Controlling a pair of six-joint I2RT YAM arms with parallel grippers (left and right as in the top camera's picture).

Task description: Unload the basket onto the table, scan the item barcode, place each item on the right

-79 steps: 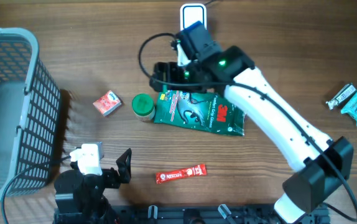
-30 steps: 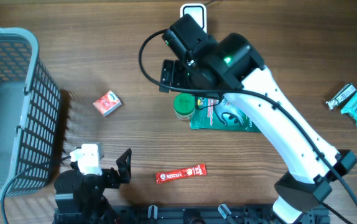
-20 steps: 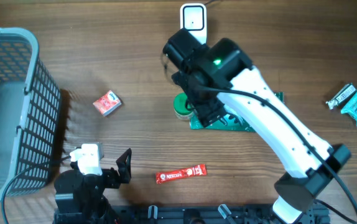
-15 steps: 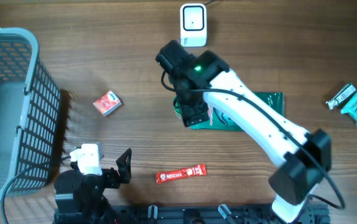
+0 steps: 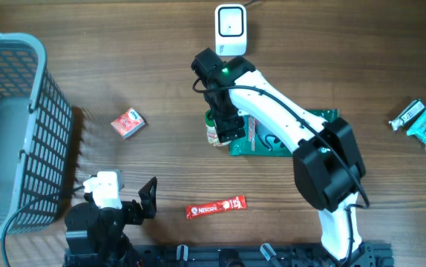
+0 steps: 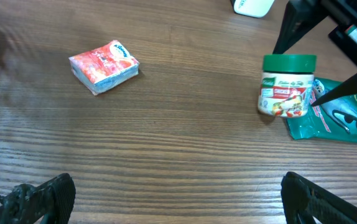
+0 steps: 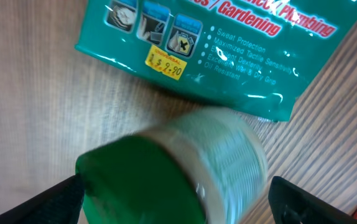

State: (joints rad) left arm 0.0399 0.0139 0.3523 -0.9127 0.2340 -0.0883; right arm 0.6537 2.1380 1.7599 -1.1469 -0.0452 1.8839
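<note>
A small jar (image 5: pixel 213 132) with a green lid stands on the wood table, touching the left edge of a green 3M pack (image 5: pixel 291 137). In the left wrist view the jar (image 6: pixel 287 87) shows its red and white label. My right gripper (image 5: pixel 225 122) is open and reaches down over the jar. In the right wrist view the blurred jar (image 7: pixel 185 168) fills the space between the fingers of the right gripper (image 7: pixel 178 199), which stand on either side of it. The white scanner (image 5: pixel 230 28) sits at the far edge. My left gripper (image 6: pixel 178 199) is open over bare wood.
A grey plastic basket (image 5: pixel 20 89) stands at the left edge. A small red packet (image 5: pixel 128 122) lies left of the jar, and a red Nescafe stick (image 5: pixel 215 207) lies near the front. Two wrapped items (image 5: pixel 421 122) lie at the far right.
The right arm swung from near the scanner down over the jar, which now sits between its fingers. Jar and green pack lie further right than at first. The left arm has not moved.
</note>
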